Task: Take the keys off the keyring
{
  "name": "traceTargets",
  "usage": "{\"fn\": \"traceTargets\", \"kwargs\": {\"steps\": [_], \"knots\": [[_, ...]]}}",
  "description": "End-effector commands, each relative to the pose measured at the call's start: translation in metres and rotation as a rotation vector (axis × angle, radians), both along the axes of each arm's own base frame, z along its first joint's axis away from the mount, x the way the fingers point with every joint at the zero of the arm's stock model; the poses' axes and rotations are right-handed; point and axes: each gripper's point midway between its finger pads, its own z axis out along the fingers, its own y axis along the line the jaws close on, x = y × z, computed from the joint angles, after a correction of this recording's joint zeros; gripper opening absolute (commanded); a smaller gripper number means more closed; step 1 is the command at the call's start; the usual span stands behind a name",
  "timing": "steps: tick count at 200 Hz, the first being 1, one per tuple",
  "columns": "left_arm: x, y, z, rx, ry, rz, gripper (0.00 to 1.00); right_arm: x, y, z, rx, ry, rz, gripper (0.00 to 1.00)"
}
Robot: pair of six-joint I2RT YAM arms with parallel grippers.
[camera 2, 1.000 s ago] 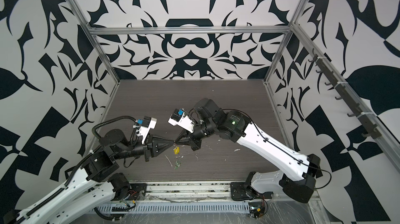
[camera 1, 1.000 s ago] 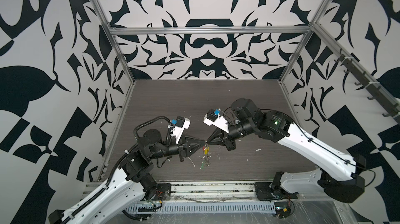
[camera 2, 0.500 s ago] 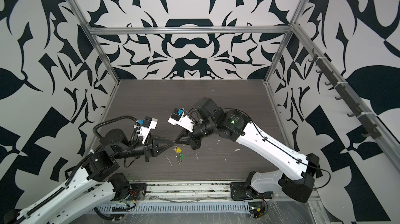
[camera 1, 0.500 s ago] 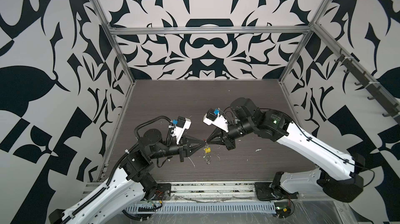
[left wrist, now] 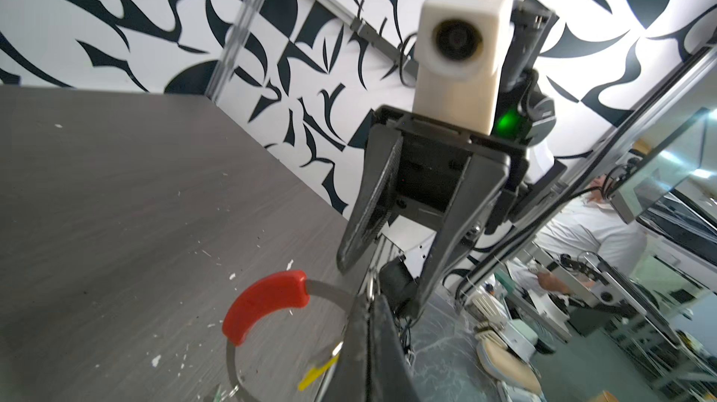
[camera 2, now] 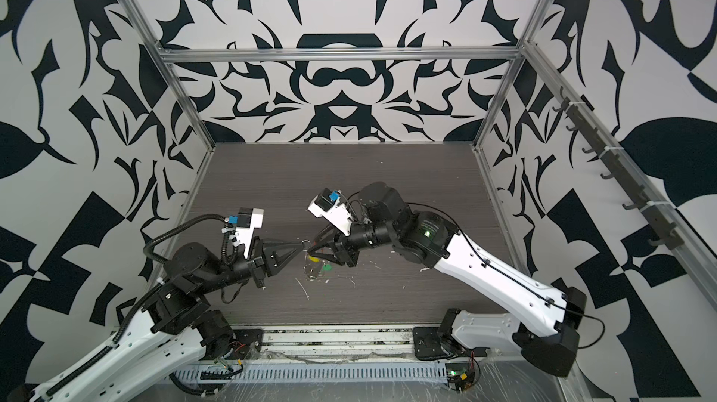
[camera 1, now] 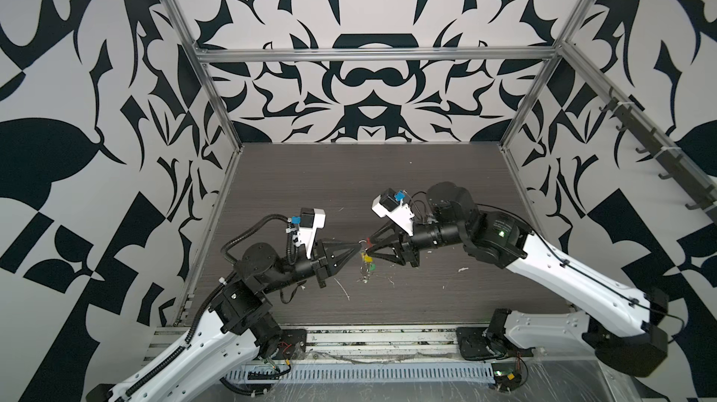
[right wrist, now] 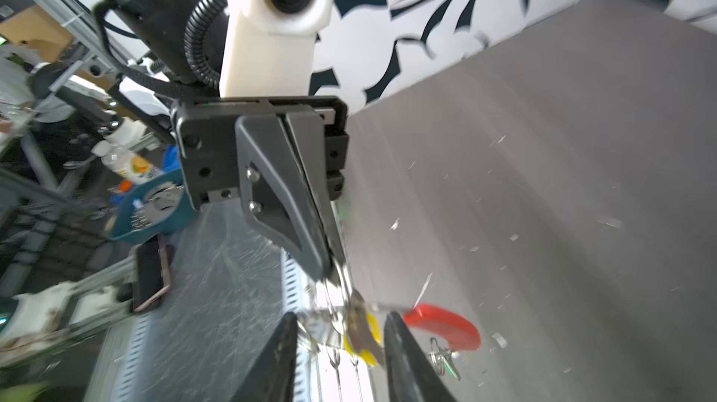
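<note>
Left wrist view gives the clearest look at the holding side. The left gripper [left wrist: 368, 314] has its jaws pressed flat together, and the grey wire of the keyring [left wrist: 326, 290] runs straight into that pinch, so I read it as clamped on the loop. The red sleeve [left wrist: 264, 305] arcs along the wire on the table side of the pinch, and the yellow key tag [left wrist: 316, 373] dangles just below the closed tips.

In both top views the whole bunch hangs in the air above the dark table [camera 1: 349, 186], in the small gap where the two arms meet nose to nose. The green key tag [camera 1: 371, 266] hangs just beside the yellow one and a little lower. Their tiny split rings are too small for me to follow onto the loop.

Across to the right, the right gripper [right wrist: 341, 316] stands partway open. Its two fingers [right wrist: 403, 353] sit just above the yellow tag and, as far as the blur lets me judge, are not pinching it. So the tag lies just below the right-hand fingertips, hanging down below the line that joins the two grippers, and the right arm is the one placed to take it.

My guess is that the coming move is a close on that tag and a pull away from the left pinch. The snag would be catching the wire or the sleeve along with it.
</note>
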Motion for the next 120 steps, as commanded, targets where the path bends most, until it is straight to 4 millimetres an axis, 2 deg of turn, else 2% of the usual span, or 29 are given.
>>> {"fn": "traceTargets", "kwargs": {"steps": [1,52,120], "knots": [[0.01,0.02,0.033,-0.143,-0.078,0.126,0.0,0.016,-0.001,0.041,0.213,-0.082,-0.12,0.43],[0.017,0.029,0.04,-0.189,-0.098,0.19,0.0,0.029,-0.003,0.031,0.307,-0.097,-0.199,0.45],[0.013,0.026,0.043,-0.201,-0.118,0.158,0.0,0.012,0.013,0.039,0.394,-0.097,-0.087,0.48]]}}
